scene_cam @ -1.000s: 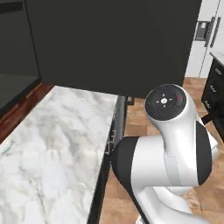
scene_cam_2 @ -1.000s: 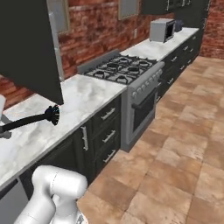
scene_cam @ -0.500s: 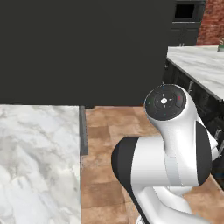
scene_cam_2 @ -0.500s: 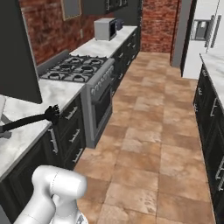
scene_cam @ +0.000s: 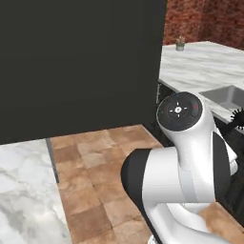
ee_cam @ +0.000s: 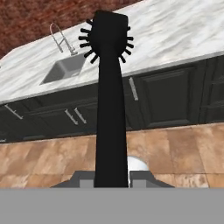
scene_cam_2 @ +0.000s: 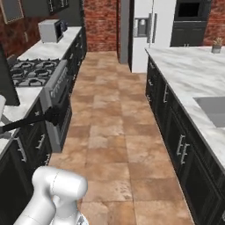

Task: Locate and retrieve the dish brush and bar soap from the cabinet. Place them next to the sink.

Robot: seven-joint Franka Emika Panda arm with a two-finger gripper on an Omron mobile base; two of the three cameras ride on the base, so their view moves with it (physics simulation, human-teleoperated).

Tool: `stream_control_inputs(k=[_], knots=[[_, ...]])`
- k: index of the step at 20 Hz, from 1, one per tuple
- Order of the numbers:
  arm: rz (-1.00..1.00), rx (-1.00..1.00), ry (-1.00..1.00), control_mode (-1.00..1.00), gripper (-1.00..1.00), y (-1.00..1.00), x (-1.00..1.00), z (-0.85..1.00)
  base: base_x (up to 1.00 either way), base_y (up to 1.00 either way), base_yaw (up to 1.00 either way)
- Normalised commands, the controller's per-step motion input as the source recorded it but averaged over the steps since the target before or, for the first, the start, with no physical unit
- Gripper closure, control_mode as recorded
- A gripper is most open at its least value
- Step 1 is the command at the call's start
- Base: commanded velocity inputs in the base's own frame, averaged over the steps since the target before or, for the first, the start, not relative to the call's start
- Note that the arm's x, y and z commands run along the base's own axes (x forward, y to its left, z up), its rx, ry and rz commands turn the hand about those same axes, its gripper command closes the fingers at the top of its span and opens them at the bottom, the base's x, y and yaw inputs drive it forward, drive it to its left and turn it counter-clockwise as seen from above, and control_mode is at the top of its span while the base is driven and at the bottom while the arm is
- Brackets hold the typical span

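Where the claw [ee_cam: 112, 177] grips, the dish brush [ee_cam: 109, 100] looks all-black, smooth.

My base is turning: stove [scene_cam_2: 30, 72] is sliding left in the right base view, and the sink [scene_cam_2: 213, 110] is coming into sight.

dish brush [ee_cam: 110, 100] before counter [ee_cam: 175, 39], sink [ee_cam: 65, 70] in counter
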Motion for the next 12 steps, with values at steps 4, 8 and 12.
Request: stream_control_inputs(k=[4,8,12], knots=[[0.0,0.0,0.0,1.0,1.0,0.0,0.0,0.0,-0.17,0.01,-0.42],[0.0,0.0,0.0,1.0,1.0,0.0,0.0,0.0,-0.45,-0.04,-0.31],[0.0,0.0,0.0,1.0,1.0,0.0,0.0,0.0,-0.58,-0.33,-0.13]])
